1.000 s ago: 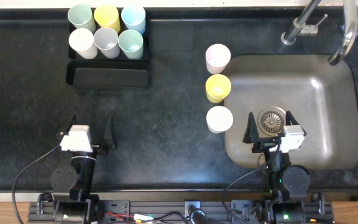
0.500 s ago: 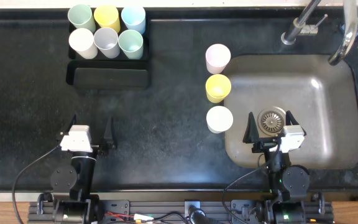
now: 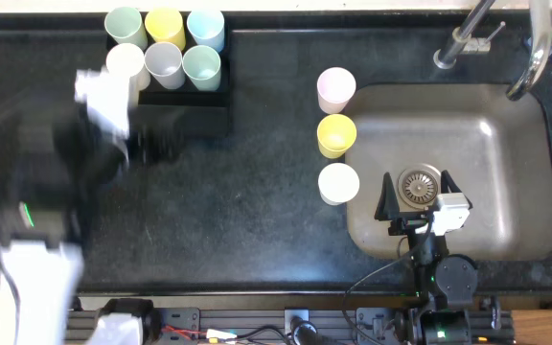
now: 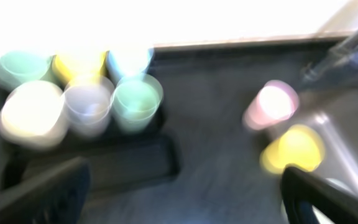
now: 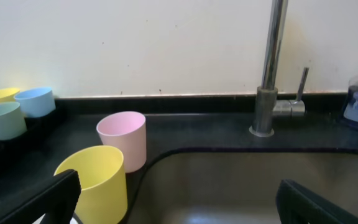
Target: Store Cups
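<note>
While the left gripper [image 4: 184, 173] hangs lifted over the left part of the dark surface [image 3: 257, 220], its fingers [image 4: 42, 193] stand wide apart, holding nothing and touching nothing. From above, that arm is a blur beside the left end of the black tray [image 3: 166, 120], which sits near the surface's far left corner. Six stored cups [image 3: 165, 62] stand upright in the tray's far compartment, in two rows of three.

Three loose cups stand upright in a line along the left rim of the sink [image 3: 506, 144]. The pink cup [image 3: 335, 88] is farthest back, the yellow cup [image 3: 336, 135] is in the middle, and the white cup [image 3: 338, 183] is nearest the arms. Neighbouring cups are close together.

The right gripper [image 3: 416, 182] hangs high over the middle of the sink by the drain [image 3: 418, 185]. Its fingers [image 5: 42, 199] are also spread wide and grip nothing, well apart from the pink and yellow cups. A faucet [image 3: 468, 34] rises at the sink's far edge.
</note>
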`<move>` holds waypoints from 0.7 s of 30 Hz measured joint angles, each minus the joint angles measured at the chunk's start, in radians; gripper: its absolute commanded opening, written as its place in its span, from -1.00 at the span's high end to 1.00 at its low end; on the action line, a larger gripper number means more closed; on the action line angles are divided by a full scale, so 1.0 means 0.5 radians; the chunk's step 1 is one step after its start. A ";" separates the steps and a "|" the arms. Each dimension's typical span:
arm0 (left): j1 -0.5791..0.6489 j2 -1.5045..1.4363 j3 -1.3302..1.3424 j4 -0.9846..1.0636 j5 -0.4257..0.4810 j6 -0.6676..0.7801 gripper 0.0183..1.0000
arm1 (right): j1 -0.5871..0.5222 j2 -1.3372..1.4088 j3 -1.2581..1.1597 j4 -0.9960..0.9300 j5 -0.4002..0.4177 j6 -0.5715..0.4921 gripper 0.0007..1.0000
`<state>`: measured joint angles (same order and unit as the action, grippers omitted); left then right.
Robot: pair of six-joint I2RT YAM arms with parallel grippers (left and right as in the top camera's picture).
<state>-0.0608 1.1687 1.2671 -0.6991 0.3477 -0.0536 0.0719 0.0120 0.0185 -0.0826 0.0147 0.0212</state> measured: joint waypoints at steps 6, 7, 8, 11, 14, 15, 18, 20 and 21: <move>-0.461 1.257 1.791 -0.823 -0.187 -0.402 -1.00 | -0.001 -0.002 0.000 -0.004 -0.001 0.001 -1.00; -0.556 1.446 2.033 -0.941 -0.233 -0.497 -1.00 | -0.001 -0.002 0.000 -0.002 0.001 0.001 -1.00; -0.640 1.614 2.242 -0.996 -0.266 -0.584 -1.00 | 0.000 -0.002 0.000 0.002 0.000 0.001 -1.00; -0.859 2.061 2.713 -1.160 -0.341 -0.858 -1.00 | -0.001 -0.002 0.000 -0.001 0.000 0.000 -1.00; -1.007 2.403 2.892 -1.310 -0.375 -1.127 -1.00 | -0.001 -0.002 0.000 -0.001 -0.001 0.001 -1.00; -1.038 2.483 2.900 -1.342 -0.378 -1.202 -1.00 | 0.000 -0.002 0.000 0.000 0.000 0.001 -1.00; -1.077 2.659 2.903 -1.406 -0.404 -1.404 -1.00 | -0.001 -0.002 0.000 -0.001 0.000 0.001 -1.00; -1.078 2.721 2.902 -1.409 -0.416 -1.508 -1.00 | -0.001 -0.002 0.000 -0.002 0.000 0.001 -1.00; -1.077 2.737 2.903 -1.409 -0.420 -1.557 -1.00 | -0.001 -0.002 0.000 -0.002 -0.001 0.001 -1.00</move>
<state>-0.5991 2.5374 2.7186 -1.4036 0.1375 -0.8322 0.0715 0.0109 0.0185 -0.0834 0.0143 0.0216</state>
